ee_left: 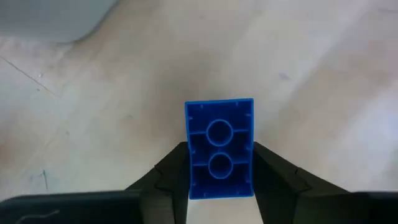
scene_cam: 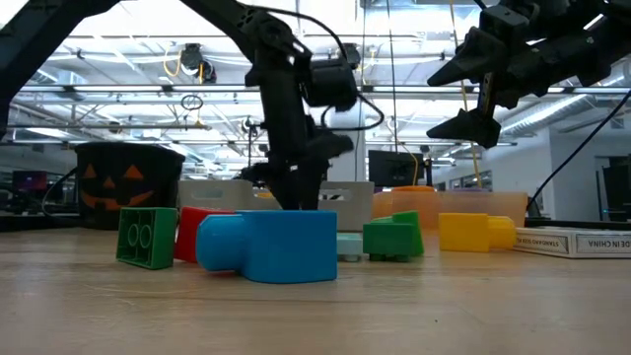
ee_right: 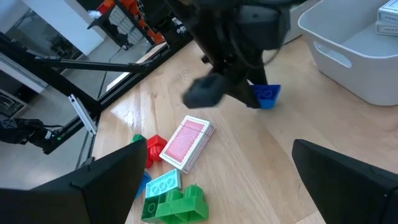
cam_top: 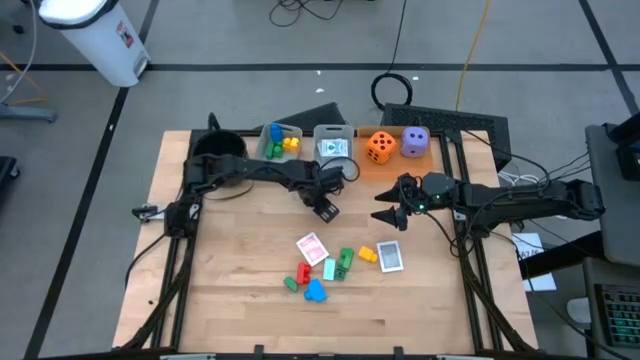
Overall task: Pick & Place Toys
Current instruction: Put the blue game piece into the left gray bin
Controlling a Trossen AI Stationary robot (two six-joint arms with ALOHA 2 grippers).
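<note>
Left gripper point(ee_left: 219, 180): reaching across table point(cam_top: 230, 290), raised, fingers pinching blue block point(ee_left: 219, 148). Right gripper point(cam_top: 388, 217): hovering above card point(cam_top: 390, 256), jaws spread wide.

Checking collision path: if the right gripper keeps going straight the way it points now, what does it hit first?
Likely the left gripper, which holds a blue block right ahead of the right gripper. Lower in the wrist view lies a red-backed card deck on the table. Depth is unclear.
</note>
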